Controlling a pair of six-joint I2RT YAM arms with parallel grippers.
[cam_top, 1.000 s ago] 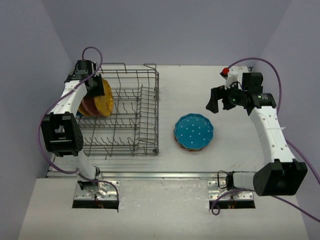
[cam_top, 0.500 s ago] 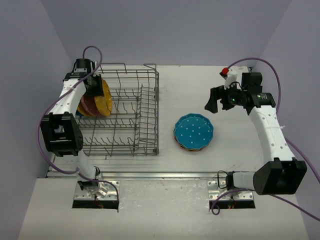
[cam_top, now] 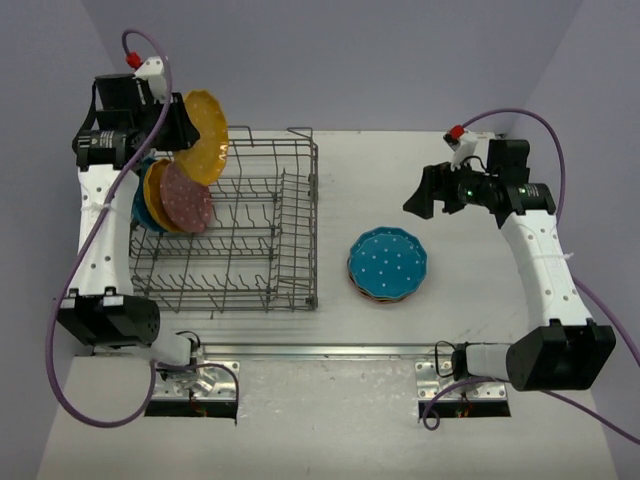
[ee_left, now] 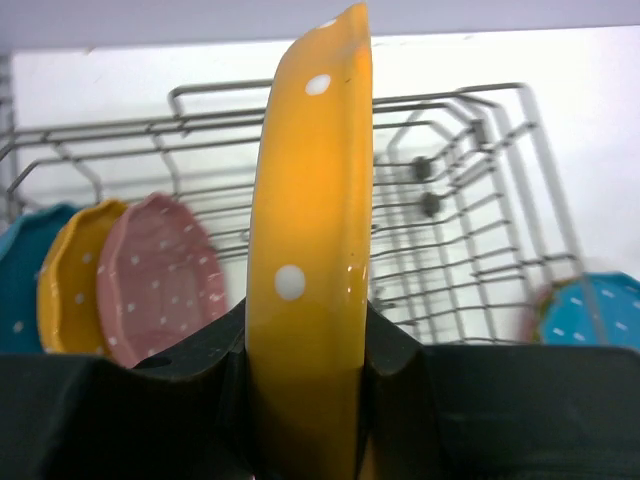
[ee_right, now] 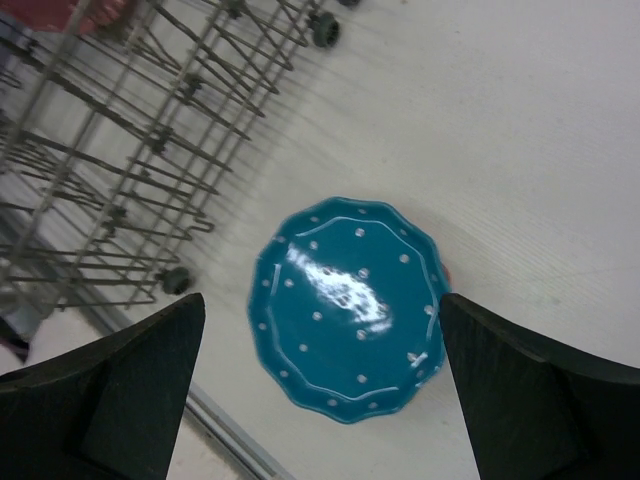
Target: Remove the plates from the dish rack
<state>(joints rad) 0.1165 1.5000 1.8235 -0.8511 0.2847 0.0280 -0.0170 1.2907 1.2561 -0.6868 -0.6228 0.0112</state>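
My left gripper [cam_top: 172, 125] is shut on an orange-yellow dotted plate [cam_top: 205, 135] and holds it upright above the back left corner of the grey wire dish rack [cam_top: 290, 215]. In the left wrist view the plate [ee_left: 312, 240] stands edge-on between my fingers [ee_left: 200, 360]. A pink-red plate [cam_top: 186, 198], an orange-yellow plate [cam_top: 154, 188] and a blue plate [cam_top: 137, 207] stand in the rack's left end. My right gripper [cam_top: 424, 196] is open and empty, above and to the right of a stack topped by a blue plate [cam_top: 388, 262], which also shows in the right wrist view [ee_right: 350, 305].
The rack's middle and right rows of tines [cam_top: 240, 270] hold nothing. A metal rail [cam_top: 320, 350] runs along the table's near edge. Purple walls close in the left, back and right sides.
My left gripper has risen and pulled back, lifting the orange-yellow plate out of the rack's left end. The right gripper has moved only slightly.
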